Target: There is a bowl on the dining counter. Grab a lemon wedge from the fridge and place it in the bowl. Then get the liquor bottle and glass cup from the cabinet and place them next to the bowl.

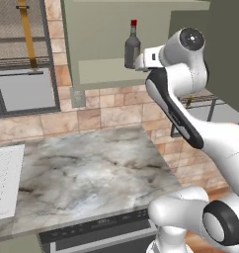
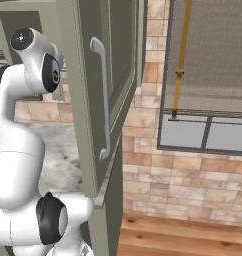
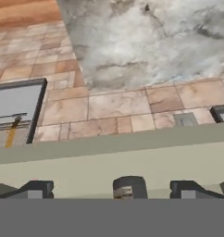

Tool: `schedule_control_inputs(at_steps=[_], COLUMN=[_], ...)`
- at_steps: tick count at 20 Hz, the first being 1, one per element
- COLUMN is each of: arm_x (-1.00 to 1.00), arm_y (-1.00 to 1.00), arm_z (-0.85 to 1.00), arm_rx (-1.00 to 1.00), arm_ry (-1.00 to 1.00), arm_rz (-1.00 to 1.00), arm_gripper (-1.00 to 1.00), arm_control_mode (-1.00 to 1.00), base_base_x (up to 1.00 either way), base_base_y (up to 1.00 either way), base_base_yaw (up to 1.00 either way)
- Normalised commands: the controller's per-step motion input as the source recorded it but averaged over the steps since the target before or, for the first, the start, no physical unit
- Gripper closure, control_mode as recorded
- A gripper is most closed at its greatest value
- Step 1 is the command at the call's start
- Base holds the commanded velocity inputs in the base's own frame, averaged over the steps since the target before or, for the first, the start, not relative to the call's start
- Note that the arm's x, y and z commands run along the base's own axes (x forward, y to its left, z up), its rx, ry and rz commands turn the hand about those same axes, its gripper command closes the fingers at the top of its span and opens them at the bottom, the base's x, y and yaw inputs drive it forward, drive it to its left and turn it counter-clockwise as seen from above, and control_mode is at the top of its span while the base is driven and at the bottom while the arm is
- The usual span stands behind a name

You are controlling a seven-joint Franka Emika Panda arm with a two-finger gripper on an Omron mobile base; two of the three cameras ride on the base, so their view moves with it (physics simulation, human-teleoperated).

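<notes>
A grey-veined marble counter (image 1: 92, 173) meets a tan brick-tile wall (image 1: 106, 111) beneath an olive wall cabinet (image 1: 101, 44), with 2 mesh-screened windows each crossed by a yellow strap and a wooden floor (image 2: 183, 237) below.

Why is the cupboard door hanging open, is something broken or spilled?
Nothing looks broken or spilled. The cabinet door is open, and the liquor bottle stands upright on its shelf. The open gripper is at the bottle, not holding it yet.
</notes>
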Motion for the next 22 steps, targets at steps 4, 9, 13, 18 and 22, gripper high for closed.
schedule_control_inputs(at_steps=[4, 9, 13, 18, 22], arm_x=[0.67, 0.54, 0.38, 0.62, 0.54], arm_y=[0.22, 0.08, 0.0, 0.0, 0.0], arm_z=[0.74, 0.6, 0.11, -0.03, -0.03], arm_rx=[-0.05, -0.03, -0.03, -0.01, 0.0], arm_ry=[-0.01, 0.0, 0.0, 0.0, 0.0], arm_rz=[0.0, 0.01, 0.01, 0.03, 0.05], arm_gripper=[-1.0, -1.0, -1.0, -1.0, -1.0], arm_control_mode=[-1.0, -1.0, -1.0, -1.0, -1.0], base_base_x=[0.0, 0.0, 0.0, 0.0, 0.0], base_base_y=[0.0, 0.0, 0.0, 0.0, 0.0], base_base_yaw=[0.0, 0.0, 0.0, 0.0, 0.0])
